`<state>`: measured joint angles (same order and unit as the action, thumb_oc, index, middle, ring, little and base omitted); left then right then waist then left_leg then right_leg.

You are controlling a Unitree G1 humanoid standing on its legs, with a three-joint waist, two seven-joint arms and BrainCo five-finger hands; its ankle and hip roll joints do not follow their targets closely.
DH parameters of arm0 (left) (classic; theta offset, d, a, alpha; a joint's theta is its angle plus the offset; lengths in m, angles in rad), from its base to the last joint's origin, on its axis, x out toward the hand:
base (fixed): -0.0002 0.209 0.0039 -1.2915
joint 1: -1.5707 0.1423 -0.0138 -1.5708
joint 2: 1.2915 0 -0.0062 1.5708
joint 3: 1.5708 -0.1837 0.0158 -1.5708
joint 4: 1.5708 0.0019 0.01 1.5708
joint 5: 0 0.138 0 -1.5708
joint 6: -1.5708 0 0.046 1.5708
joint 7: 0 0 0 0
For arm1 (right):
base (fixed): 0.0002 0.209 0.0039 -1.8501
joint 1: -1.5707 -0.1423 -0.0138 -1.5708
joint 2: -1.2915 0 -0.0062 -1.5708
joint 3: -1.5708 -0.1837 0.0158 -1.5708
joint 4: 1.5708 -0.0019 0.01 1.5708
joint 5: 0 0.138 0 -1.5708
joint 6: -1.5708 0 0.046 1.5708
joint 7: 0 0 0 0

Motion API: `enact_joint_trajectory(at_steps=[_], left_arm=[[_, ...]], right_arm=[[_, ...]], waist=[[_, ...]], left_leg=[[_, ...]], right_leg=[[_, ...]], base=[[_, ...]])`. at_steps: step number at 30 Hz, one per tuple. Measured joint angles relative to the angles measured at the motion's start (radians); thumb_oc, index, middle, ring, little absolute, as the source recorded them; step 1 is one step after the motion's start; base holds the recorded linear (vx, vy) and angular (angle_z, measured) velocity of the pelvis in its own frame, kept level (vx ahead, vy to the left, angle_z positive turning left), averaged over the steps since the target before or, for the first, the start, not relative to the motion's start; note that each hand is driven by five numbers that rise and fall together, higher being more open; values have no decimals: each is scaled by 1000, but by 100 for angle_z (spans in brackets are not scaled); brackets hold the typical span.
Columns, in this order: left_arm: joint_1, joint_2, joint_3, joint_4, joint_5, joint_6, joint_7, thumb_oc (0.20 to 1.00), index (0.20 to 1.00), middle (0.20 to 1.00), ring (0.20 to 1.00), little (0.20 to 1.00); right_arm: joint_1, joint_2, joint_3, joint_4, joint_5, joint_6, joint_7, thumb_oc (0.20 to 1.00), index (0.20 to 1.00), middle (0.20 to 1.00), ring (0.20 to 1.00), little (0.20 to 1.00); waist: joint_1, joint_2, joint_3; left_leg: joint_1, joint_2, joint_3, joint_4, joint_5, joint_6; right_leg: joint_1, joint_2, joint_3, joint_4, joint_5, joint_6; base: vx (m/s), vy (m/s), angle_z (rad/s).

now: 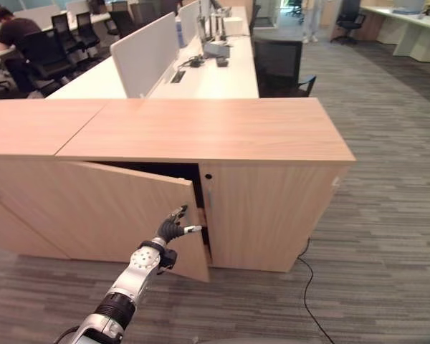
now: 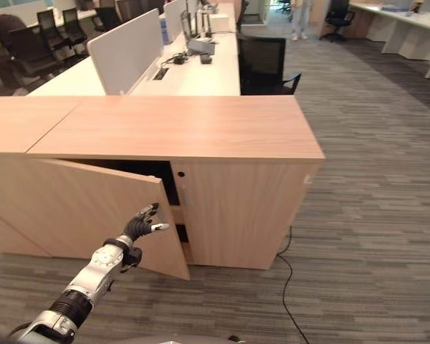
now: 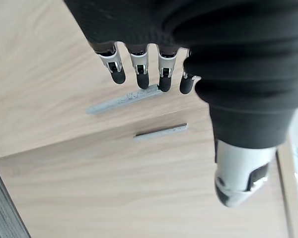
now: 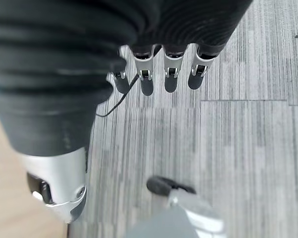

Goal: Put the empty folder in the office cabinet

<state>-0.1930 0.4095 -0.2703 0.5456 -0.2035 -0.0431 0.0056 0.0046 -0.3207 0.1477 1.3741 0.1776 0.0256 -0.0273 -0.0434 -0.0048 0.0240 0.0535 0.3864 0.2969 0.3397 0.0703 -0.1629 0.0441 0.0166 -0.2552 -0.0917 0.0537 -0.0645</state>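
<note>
Where door (image 1: 140,215) ajar, left hand (image 1: 173,228) near.

Bright, even light (wrist views soft).

The office cabinet (image 1: 272,208) and its half-open door (image 1: 122,211) look like pale wood-grain laminate, smooth and matt. Two slim door handles (image 3: 160,132) appear as brushed grey metal. The floor (image 1: 394,215) is grey striped carpet, rough-textured.

No text, label, number or sign can be read anywhere: the wooden cabinet (image 1: 272,208), its half-open door (image 1: 129,215) and the far desks (image 1: 208,75) carry no legible print.
</note>
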Motion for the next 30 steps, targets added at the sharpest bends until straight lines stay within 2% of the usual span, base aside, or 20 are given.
enact_joint_trajectory(at_steps=[2, 3, 4, 5, 6, 8, 12, 13, 14, 15, 17, 21, 26, 30], left_arm=[[-17, 2, 19, 3, 21, -3, 23, 1000, 1000, 1000, 1000, 1000], [-19, -3, 29, 3, 26, -4, 30, 1000, 1000, 1000, 1000, 1000], [-25, -1, 41, 13, 32, -7, 46, 1000, 1000, 1000, 1000, 1000], [-32, 9, 40, 14, 33, -9, 52, 1000, 1000, 1000, 1000, 1000], [-42, 35, 43, 13, 33, -9, 64, 1000, 1000, 1000, 1000, 1000], [-62, 71, 49, 36, 33, -7, 74, 1000, 1000, 1000, 1000, 1000], [-70, 66, 64, 74, 33, 2, 85, 1000, 1000, 1000, 1000, 1000], [-72, 66, 65, 75, 34, -1, 86, 1000, 1000, 1000, 1000, 1000], [-78, 71, 68, 90, 35, 1, 88, 1000, 1000, 1000, 1000, 1000], [-76, 80, 70, 105, 35, 3, 90, 1000, 1000, 1000, 1000, 1000], [-76, 106, 73, 150, 35, 18, 92, 1000, 1000, 1000, 1000, 1000], [-76, 121, 85, 199, 36, 29, 95, 1000, 1000, 1000, 1000, 1000], [-76, 146, 85, 270, 35, 33, 99, 1000, 1000, 1000, 1000, 1000], [-76, 147, 85, 268, 34, 34, 118, 1000, 1000, 1000, 1000, 1000]], right_arm=[[-14, -3, 0, 0, 0, 5, -5, 1000, 1000, 1000, 1000, 1000], [-18, -6, 0, 0, 0, 6, -6, 1000, 1000, 1000, 1000, 1000], [-30, -18, -1, -1, 0, 6, -6, 1000, 1000, 1000, 1000, 1000], [-44, -25, -2, 0, 0, 9, -7, 1000, 1000, 1000, 1000, 1000], [-72, -34, 1, -2, 0, 6, -7, 1000, 1000, 1000, 1000, 1000], [-102, -33, 0, -2, 0, 5, -6, 1000, 1000, 1000, 1000, 1000], [-74, -38, -7, -3, 0, 3, -1, 1000, 1000, 1000, 1000, 1000], [-54, -47, -27, -1, 0, 8, 3, 1000, 1000, 1000, 1000, 1000], [-47, -41, -36, 0, 0, 9, 5, 1000, 1000, 1000, 1000, 1000], [-42, -43, -44, -1, 0, 9, 10, 1000, 1000, 1000, 1000, 1000], [-23, -29, -43, -1, -1, 9, 19, 1000, 1000, 1000, 1000, 1000], [15, -2, -44, -7, -1, 10, 29, 1000, 1000, 1000, 1000, 1000], [0, 16, -44, -9, -1, 11, 28, 1000, 1000, 1000, 1000, 1000], [-3, 24, -43, -9, 0, 10, 28, 1000, 1000, 1000, 1000, 1000]], waist=[[-1, -37, 26], [8, -44, 33], [19, -51, 39], [28, -56, 45], [42, -53, 59], [32, -51, 74], [18, -7, 71], [15, 28, 66], [5, 35, 66], [3, 47, 65], [-9, 53, 67], [-7, 50, 62], [-4, 44, 29], [-1, 21, 4]], left_leg=[[-80, -63, -130, 4, -63, -7], [-86, -88, -150, -36, -63, -8], [-126, -158, -226, -62, -86, -10], [-144, -199, -270, -74, -90, -7], [-160, -252, -281, -95, -94, 10], [-162, -325, -353, -123, -99, 29], [-60, -320, -326, -257, -99, 40], [-26, -308, -324, -302, -77, 76], [-3, -319, -309, -334, -57, 95], [11, -320, -283, -370, -43, 110], [59, -350, -258, -429, -25, 137], [88, -382, -248, -430, -45, 167], [93, -391, -228, -439, -53, 179], [87, -392, -226, -440, -54, 178]], right_leg=[[-8, -16, 26, -1, 7, -26], [-9, -16, 29, -2, 7, -25], [-14, -15, 51, 2, 14, -43], [-19, -17, 67, 0, 14, -43], [-15, -14, 84, 1, 20, -35], [-1, -14, 107, -2, 21, -32], [34, 9, 133, -2, 4, -12], [32, 18, 134, -1, 0, -2], [34, 5, 145, -1, 0, 19], [26, -1, 141, 4, 0, 23], [37, -30, 162, -2, 10, 55], [63, -62, 166, -2, -2, 88], [62, -71, 186, -2, -2, 97], [54, -71, 188, -2, -9, 102]], base=[[-76, 4, -28], [-92, 55, -28], [-32, 36, -48], [-27, 106, -73], [27, 113, -66], [68, 160, -61], [61, 188, -25], [30, 198, -24], [33, 270, -24], [20, 191, -30], [28, 199, -28], [30, 178, -4], [17, 117, -11], [6, 74, -2]])
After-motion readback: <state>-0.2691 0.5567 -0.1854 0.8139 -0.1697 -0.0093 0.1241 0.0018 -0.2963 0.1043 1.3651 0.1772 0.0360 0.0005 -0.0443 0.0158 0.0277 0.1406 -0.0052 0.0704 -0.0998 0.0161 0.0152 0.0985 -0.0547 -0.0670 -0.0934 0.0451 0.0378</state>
